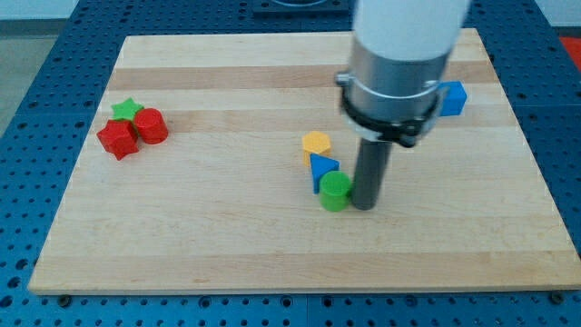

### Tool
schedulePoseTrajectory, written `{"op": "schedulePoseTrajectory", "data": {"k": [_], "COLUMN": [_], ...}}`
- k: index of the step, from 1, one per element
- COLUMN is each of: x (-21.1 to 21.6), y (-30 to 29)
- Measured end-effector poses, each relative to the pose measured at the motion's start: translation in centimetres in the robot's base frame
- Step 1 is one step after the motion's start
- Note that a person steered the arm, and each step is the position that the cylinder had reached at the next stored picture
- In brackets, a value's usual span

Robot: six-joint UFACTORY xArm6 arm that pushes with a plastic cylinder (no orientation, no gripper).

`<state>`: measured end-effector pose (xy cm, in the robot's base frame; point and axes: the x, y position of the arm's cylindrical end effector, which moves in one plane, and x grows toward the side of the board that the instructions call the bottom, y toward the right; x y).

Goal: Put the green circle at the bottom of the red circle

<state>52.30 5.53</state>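
Note:
The green circle [335, 191] sits near the middle of the wooden board [227, 236], just below a blue triangle [322, 168]. My tip [365, 204] stands right beside the green circle on its right, touching or almost touching it. The red circle [151, 125] is far off at the view's left, with a red star [118, 139] on its lower left and a green star [127, 110] above them. The arm's white and grey body [399, 64] covers part of the board's top right.
A yellow hexagon [316, 143] lies just above the blue triangle. A blue cube [452, 98] sits at the right, partly behind the arm. The board rests on a blue perforated table [36, 109].

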Motion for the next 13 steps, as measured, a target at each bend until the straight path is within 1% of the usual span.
{"op": "schedulePoseTrajectory", "data": {"k": [1, 3, 4, 5, 7, 8, 9, 10, 12, 13], "x": [0.0, -0.1, 0.0, 0.9, -3.2, -2.4, -3.0, -4.7, -7.2, -6.6], "y": [-5.3, -12.8, -14.4, -15.0, -17.9, -16.9, -15.5, -15.5, -19.6, -19.1]}}
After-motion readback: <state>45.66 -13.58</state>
